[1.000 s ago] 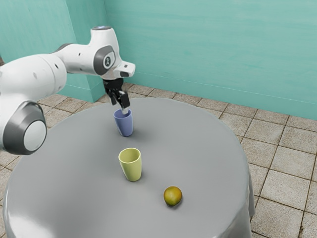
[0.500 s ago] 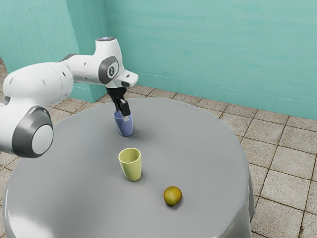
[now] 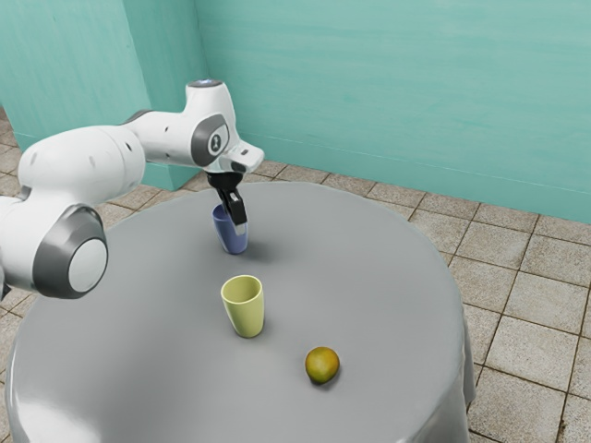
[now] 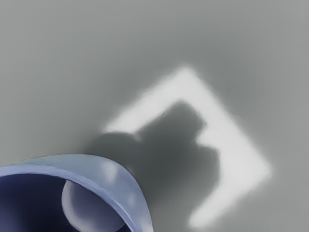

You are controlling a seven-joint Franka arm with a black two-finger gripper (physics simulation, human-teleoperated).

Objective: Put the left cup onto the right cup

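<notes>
Blue cup (image 3: 231,233), upright on the surface (image 3: 388,305): a hold on one side of its rim could let it tilt or slip when lifted, and so topple the yellow cup (image 3: 243,306) nearby. The claw (image 3: 239,220) sits at the blue cup's rim; whether it is clenched cannot be told

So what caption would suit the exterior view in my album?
Robot pincer at the rim of a blue cup; yellow-green cup and round fruit wait on the grey table.
</notes>
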